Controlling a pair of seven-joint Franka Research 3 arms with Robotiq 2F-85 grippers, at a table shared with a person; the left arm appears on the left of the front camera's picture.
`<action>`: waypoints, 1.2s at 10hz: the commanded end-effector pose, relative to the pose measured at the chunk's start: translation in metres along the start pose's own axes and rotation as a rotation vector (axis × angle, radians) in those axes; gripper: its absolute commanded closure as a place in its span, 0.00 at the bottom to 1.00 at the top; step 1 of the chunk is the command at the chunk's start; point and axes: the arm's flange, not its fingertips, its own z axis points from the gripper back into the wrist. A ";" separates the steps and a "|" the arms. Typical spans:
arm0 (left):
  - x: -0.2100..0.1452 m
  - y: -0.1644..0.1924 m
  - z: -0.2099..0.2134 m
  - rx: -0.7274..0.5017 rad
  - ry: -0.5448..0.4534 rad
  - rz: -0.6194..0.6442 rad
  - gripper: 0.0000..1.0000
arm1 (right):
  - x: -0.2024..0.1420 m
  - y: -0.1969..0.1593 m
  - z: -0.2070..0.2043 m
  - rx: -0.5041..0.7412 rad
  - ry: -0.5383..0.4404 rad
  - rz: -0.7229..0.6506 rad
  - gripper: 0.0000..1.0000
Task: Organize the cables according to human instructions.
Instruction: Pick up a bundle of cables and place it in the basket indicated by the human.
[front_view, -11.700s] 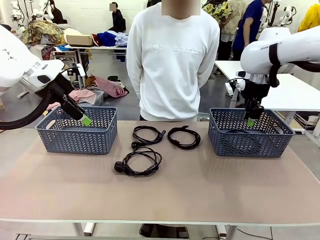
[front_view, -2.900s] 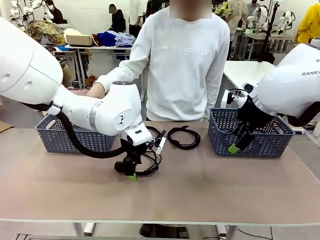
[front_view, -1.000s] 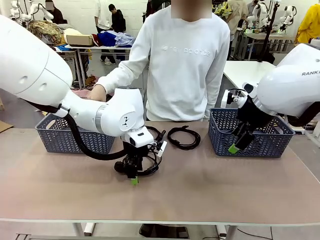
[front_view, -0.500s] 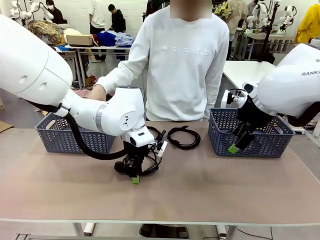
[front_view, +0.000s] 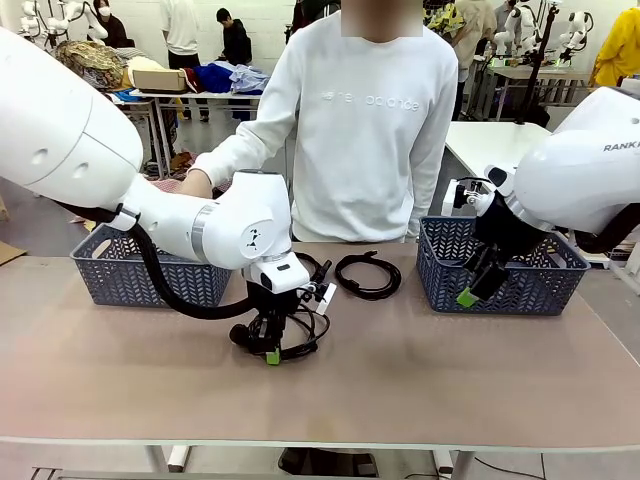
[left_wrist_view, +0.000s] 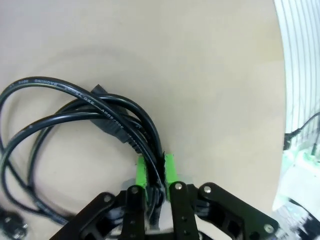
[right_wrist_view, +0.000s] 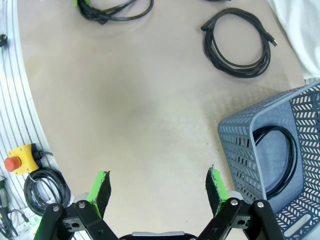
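Left wrist view: left gripper (left_wrist_view: 155, 167) clamps the cable (left_wrist_view: 107, 122) — perhaps not every turn, so lifting may uncoil it.

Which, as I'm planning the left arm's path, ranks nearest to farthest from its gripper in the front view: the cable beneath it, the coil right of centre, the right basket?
1. Cable beneath it: gripped by the left gripper, near side.
2. Coil right of centre: farther back.
3. Right basket: the table's right end.
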 end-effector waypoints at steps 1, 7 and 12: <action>0.000 -0.019 0.006 -0.043 -0.006 -0.020 1.00 | 0.000 0.001 0.000 -0.006 0.002 -0.007 0.00; 0.013 -0.046 0.088 0.162 0.017 0.030 1.00 | 0.000 0.001 0.000 -0.006 0.002 -0.007 0.00; -0.042 -0.026 0.200 0.269 0.034 0.134 1.00 | 0.000 0.001 0.000 -0.006 0.002 -0.007 0.00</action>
